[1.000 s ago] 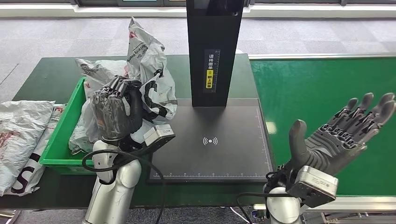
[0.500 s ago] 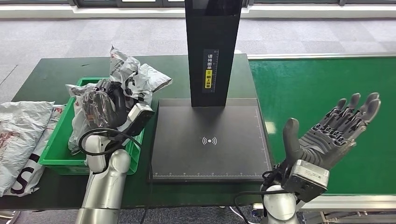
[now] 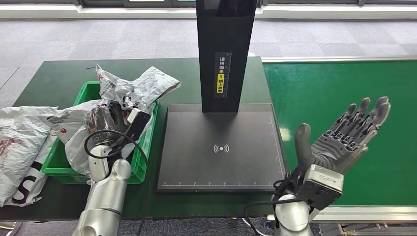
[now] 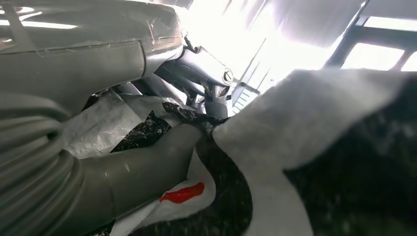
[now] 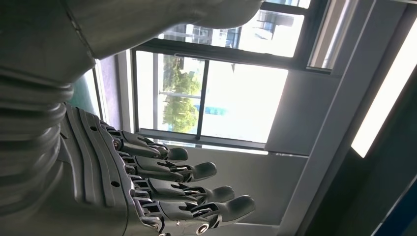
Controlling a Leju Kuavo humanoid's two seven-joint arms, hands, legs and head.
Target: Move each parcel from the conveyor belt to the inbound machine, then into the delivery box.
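A crumpled grey plastic parcel (image 3: 140,87) lies in the green delivery box (image 3: 55,167) at the table's left. My left hand (image 3: 104,118) is down inside the box and grips this parcel, fingers curled around the film. In the left wrist view the thumb (image 4: 147,162) presses against the parcel (image 4: 319,123). The inbound machine's black scan plate (image 3: 221,147) sits bare beside the box, below its black pillar (image 3: 225,54). My right hand (image 3: 344,137) is open, fingers spread, raised over the green conveyor belt (image 3: 339,83). In the right wrist view the right hand (image 5: 147,187) holds nothing.
More grey parcels (image 3: 22,142) lie heaped on the table left of the box, one draped over its rim. The dark green table (image 3: 59,78) runs behind the box. The belt's metal edge (image 3: 364,212) lies close to me on the right.
My left hand has carried the parcel left and down from above the scan plate's edge into the green box. The right hand has drifted slightly left, still spread.
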